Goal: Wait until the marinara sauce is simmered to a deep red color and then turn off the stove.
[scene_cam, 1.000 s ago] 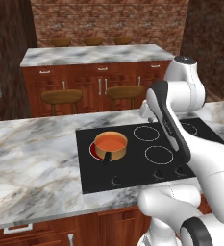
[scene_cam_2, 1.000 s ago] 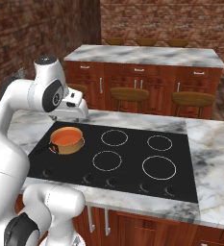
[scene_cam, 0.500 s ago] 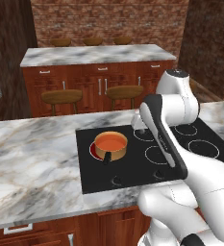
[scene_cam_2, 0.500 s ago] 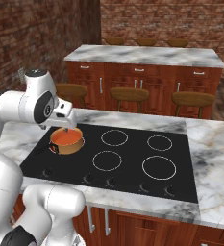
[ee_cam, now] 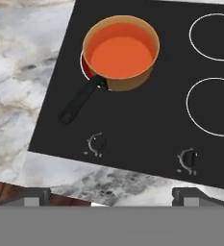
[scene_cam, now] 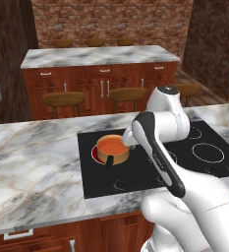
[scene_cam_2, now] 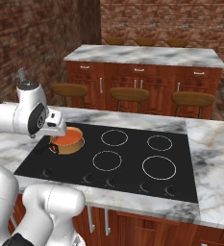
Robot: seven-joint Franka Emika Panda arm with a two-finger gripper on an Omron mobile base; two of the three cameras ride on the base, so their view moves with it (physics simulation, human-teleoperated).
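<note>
**Orange sauce in pot on lit burner, hand held above the cooktop's front edge**

The smooth orange marinara sauce [ee_cam: 121,54] is seen as a round disc inside a small tan-sided pot [ee_cam: 124,81] with a short dark handle. The pot is set on the flat black glass stove [ee_cam: 147,125], on the burner at about 10 o'clock of the cooktop in the hand view. A red glow is visible under the pot at its 9 o'clock side. The handle is pointed toward 7 o'clock and ends just short of the cooktop's edge.

Two small dark knobs [ee_cam: 97,142] are seen along the near edge of the stove, the nearer one lying at 6 o'clock from the pot. Two thin white ring burners [ee_cam: 214,106] are seen at 3 o'clock of the pot, both unlit. The stove is set into a grey-veined marble countertop [ee_cam: 22,91].

The two-finger gripper [ee_cam: 111,197] is held above the front edge of the stove, clear of the pot and knobs. Its two dark tips are seen wide apart with nothing between them, so the claw is released.

In the left base view, the sauce [scene_cam: 111,145] is partly bordered by the white arm [scene_cam: 160,142] at its 3 o'clock.
</note>
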